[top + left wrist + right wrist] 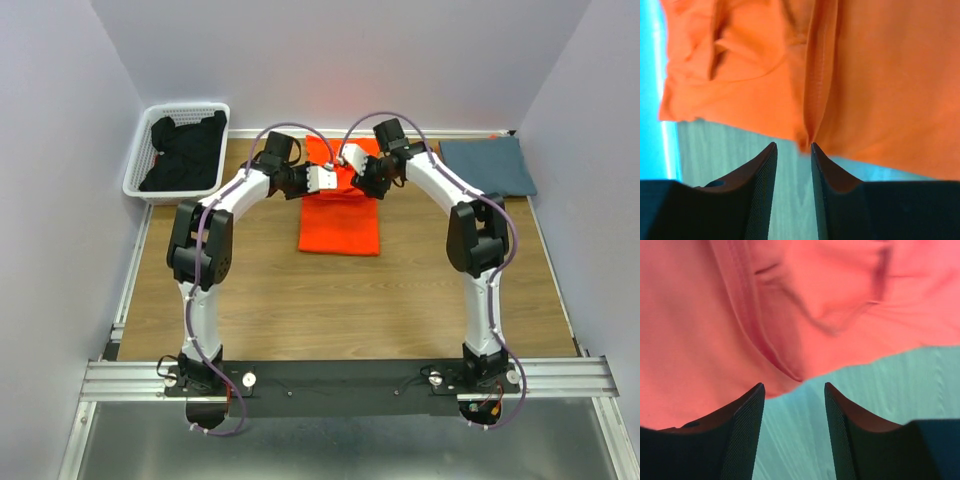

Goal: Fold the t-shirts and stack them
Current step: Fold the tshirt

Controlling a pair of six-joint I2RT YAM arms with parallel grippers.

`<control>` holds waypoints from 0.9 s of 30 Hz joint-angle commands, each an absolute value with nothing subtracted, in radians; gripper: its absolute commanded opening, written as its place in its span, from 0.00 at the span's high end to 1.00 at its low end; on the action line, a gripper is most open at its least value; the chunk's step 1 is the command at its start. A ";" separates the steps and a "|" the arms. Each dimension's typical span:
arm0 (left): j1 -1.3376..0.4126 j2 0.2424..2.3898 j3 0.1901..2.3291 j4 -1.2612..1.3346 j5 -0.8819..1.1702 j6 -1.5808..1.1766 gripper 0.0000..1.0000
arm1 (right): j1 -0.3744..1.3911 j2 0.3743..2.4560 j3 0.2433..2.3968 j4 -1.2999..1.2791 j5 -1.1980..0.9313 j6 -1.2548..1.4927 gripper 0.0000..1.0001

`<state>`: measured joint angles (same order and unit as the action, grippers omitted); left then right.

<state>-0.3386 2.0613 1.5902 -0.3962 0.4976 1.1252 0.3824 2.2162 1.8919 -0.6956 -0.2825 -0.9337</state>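
Well, the orange tee [340, 225] lies in the middle of the table [250, 300], folded long and narrow; the blue-grey tee [488, 165] sits folded far right. I'd reckon the cloth soft, light and floppy, best pinched at its far corners. The left gripper [792, 146] is barely parted, the right gripper [794, 386] wider, both empty.

orange tee [340, 225]: soft matt cloth, fine knit; stitched seam ridge just ahead of left pincer [792, 146] tips, loose creases ahead of right pincer [794, 385].
slate tee [488, 165]: matt cloth, lies smooth, off to outer side of right pincer.
pincer fingers [760, 185]: black, matt, fine cross-hatch texture on inner faces.
counter [300, 300]: wood grain, light brown, low sheen, under both pincers.
basket [138, 160]: white plastic lattice, slight gloss; dark cloth [185, 150] inside, matt.
rail [560, 376]: bare silver metal, grooved.
arm shells [200, 320]: white, smooth, semi-gloss.
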 commanded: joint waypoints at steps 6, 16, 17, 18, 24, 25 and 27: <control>-0.293 1.844 1.559 -0.379 0.613 0.777 0.49 | 0.292 2.064 1.918 -0.693 -0.421 -0.493 0.43; -0.290 1.827 1.352 -0.246 0.863 0.304 0.51 | 0.288 2.046 1.727 -0.664 -0.767 -0.174 0.60; -0.290 1.845 1.358 -0.233 0.879 0.278 0.52 | 0.287 2.062 1.727 -0.654 -0.778 -0.155 0.61; -0.288 1.892 1.368 -0.221 0.899 0.253 0.52 | 0.288 2.075 1.733 -0.638 -0.797 -0.131 0.62; -0.250 2.094 1.541 -0.215 0.976 0.100 0.54 | 0.288 2.227 1.798 -0.589 -0.834 -0.066 0.63; -0.244 2.152 1.566 -0.213 0.982 0.085 0.54 | 0.287 2.247 1.830 -0.586 -0.828 -0.058 0.63; -0.229 2.207 1.641 -0.213 0.992 0.051 0.54 | 0.285 2.316 1.868 -0.580 -0.815 -0.051 0.64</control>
<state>-0.2626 2.1231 1.5448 -0.2413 0.9081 0.1764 0.2871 2.2120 1.7935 -0.6209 -0.7769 -0.1139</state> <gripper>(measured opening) 0.463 0.369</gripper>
